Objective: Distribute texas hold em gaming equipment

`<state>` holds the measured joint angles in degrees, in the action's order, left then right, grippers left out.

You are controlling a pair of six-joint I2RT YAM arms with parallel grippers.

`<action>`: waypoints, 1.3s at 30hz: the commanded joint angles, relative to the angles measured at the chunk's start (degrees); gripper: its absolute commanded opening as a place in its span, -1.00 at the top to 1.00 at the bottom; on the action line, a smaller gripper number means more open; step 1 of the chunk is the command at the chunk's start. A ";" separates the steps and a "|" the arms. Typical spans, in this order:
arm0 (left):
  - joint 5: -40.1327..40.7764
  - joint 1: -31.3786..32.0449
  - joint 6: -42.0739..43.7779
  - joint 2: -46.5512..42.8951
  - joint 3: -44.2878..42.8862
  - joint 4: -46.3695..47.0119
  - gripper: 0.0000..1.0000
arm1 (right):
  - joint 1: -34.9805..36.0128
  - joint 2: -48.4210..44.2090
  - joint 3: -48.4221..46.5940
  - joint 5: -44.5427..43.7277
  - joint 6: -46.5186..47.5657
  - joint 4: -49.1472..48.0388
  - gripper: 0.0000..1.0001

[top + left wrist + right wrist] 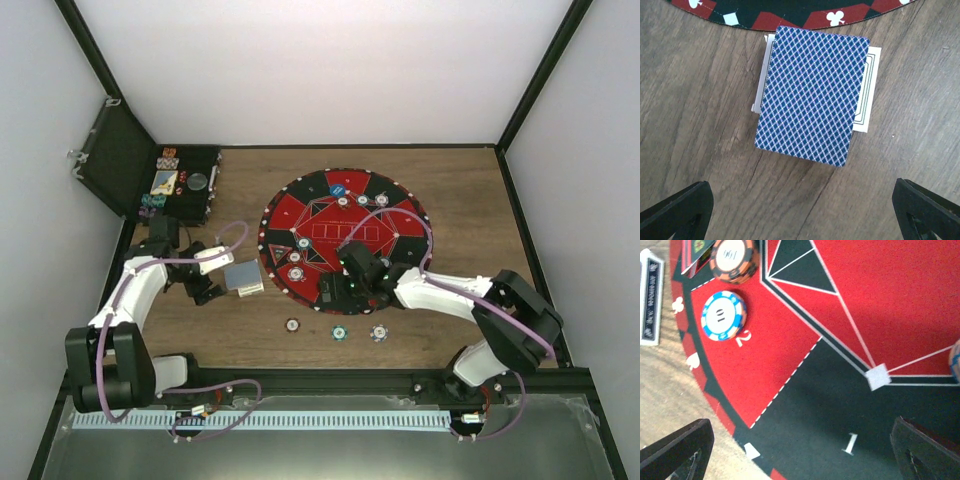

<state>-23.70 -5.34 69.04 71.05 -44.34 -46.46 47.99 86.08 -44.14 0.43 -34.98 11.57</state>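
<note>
A deck of playing cards point(812, 95) with blue-and-white diamond backs lies on the wooden table just off the mat's left rim, and white cards stick out under it on both sides. It looks grey in the top view point(243, 277). My left gripper point(220, 276) is open and empty just left of the deck, its fingertips point(677, 212) apart from it. My right gripper point(336, 284) is open and empty over the mat's near black segment marked 1. An orange chip point(735, 260) and a blue chip point(724, 315) lie on the mat ahead of it.
The round red-and-black mat point(385, 225) fills the table's middle, with more chips point(363, 200) and a blue button point(338, 188) at its far side. Three chips point(339, 333) lie on the wood in front of it. An open black case point(190, 205) with chips stands at back left.
</note>
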 commanded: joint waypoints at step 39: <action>-0.29 5.02 7.91 11.90 -1.36 6.87 -1.00 | 1.67 -2.41 5.86 2.69 -0.43 -12.91 -0.92</action>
<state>-22.70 -0.71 75.68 82.78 -44.29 -39.99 49.28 83.61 -37.80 2.90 -35.03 -0.49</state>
